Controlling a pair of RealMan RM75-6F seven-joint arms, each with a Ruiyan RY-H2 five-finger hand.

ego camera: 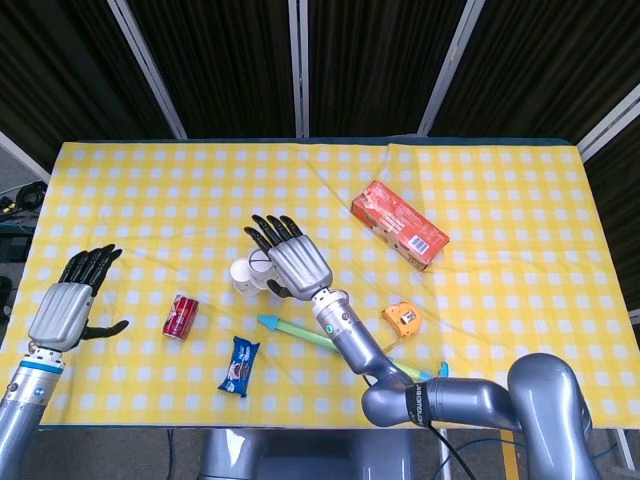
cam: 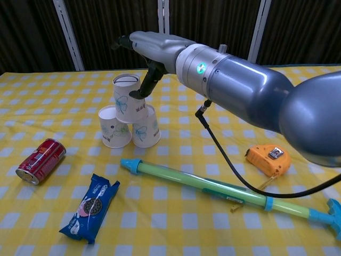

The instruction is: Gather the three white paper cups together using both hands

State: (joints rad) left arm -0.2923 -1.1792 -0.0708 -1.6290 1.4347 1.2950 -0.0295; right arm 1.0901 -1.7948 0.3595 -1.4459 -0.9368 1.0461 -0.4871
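Note:
Three white paper cups with a blue-green print are bunched at the table's front left. Two cups (cam: 114, 128) (cam: 146, 129) stand side by side, and the third cup (cam: 129, 99) sits tilted on top of them, mouth down. In the head view the cups (ego camera: 244, 274) peek out beside my right hand (ego camera: 291, 262). That right hand (cam: 152, 50) hovers over the top cup with its fingers lifted and spread; only the thumb tip touches the cup's side. My left hand (ego camera: 66, 305) is far left, away from the cups, fingers apart and holding nothing.
A red can (cam: 40, 160) lies left of the cups, with a blue cookie packet (cam: 90, 207) in front of it. A green and blue tube (cam: 213, 186) lies across the front. An orange tape measure (cam: 268, 157) sits to the right, a red box (ego camera: 398, 225) further back.

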